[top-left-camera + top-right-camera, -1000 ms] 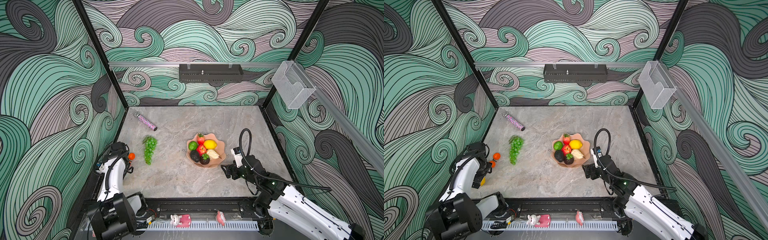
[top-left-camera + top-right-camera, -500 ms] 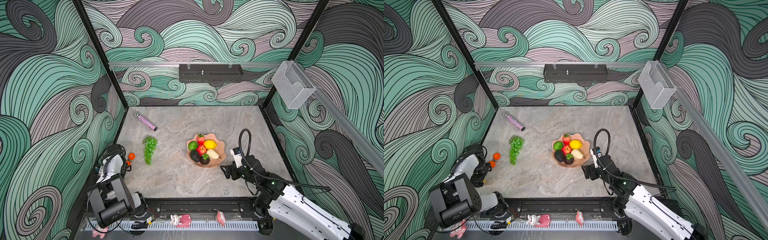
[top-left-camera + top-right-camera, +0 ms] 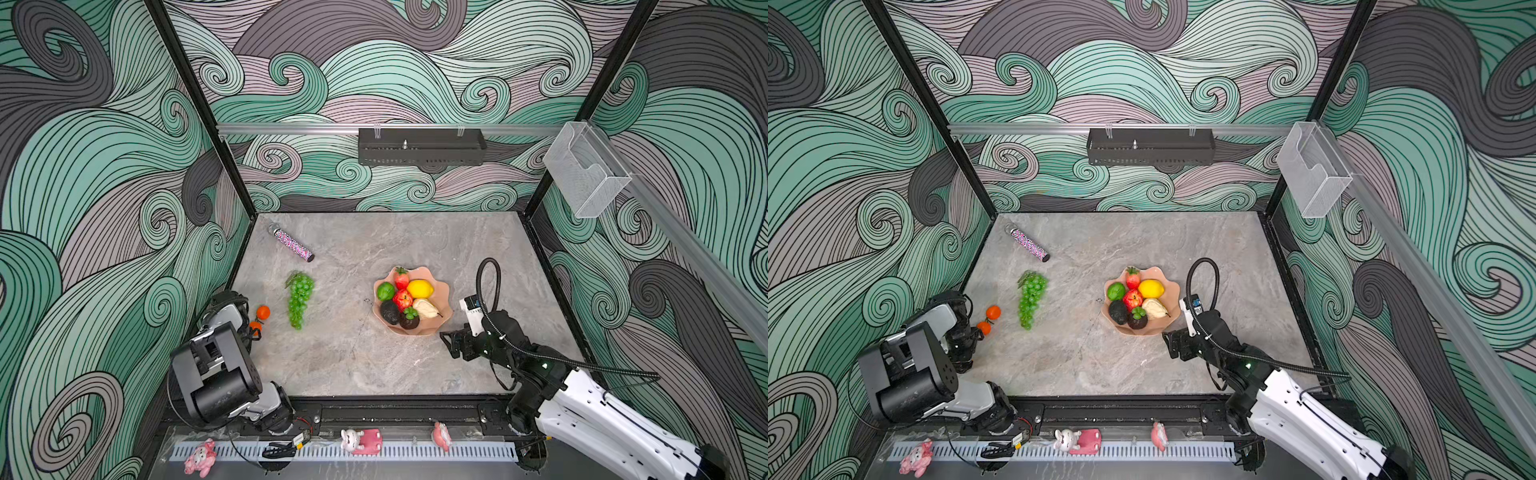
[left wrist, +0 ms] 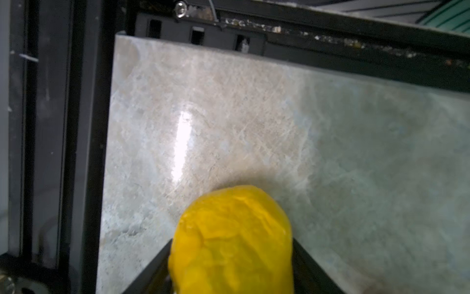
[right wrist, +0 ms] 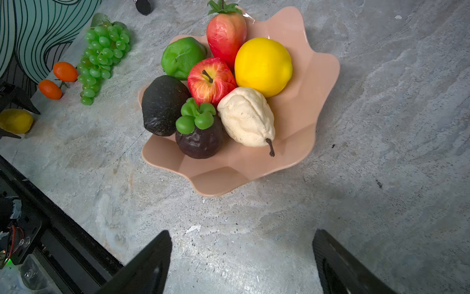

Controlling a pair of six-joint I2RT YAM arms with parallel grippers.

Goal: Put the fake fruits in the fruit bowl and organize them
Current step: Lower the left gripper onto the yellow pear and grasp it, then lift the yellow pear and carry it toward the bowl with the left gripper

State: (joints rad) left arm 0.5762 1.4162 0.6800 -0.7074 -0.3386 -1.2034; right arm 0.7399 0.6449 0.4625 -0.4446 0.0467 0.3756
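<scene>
Teal-and-grey swirl wallpaper round a grey marbled bench. Right of centre, nearer the front edge: shallow salmon-pink fruit bowl with scalloped rim, glossy. Holds red strawberry, green lime, yellow lemon, red apple, dark avocado, purple-black mangosteen and cream pear. Keeps bare wall toward the right edge, likely room for the rest.

Along the left edge, not yet in: green plastic grape bunch, two small oranges. There too, left gripper, jaws flanking a second yellow plastic lemon lying on the bench; cannot tell whether clamped. Just off the bowl's front rim, right gripper, spread wide, empty, seemingly waiting to tidy.
</scene>
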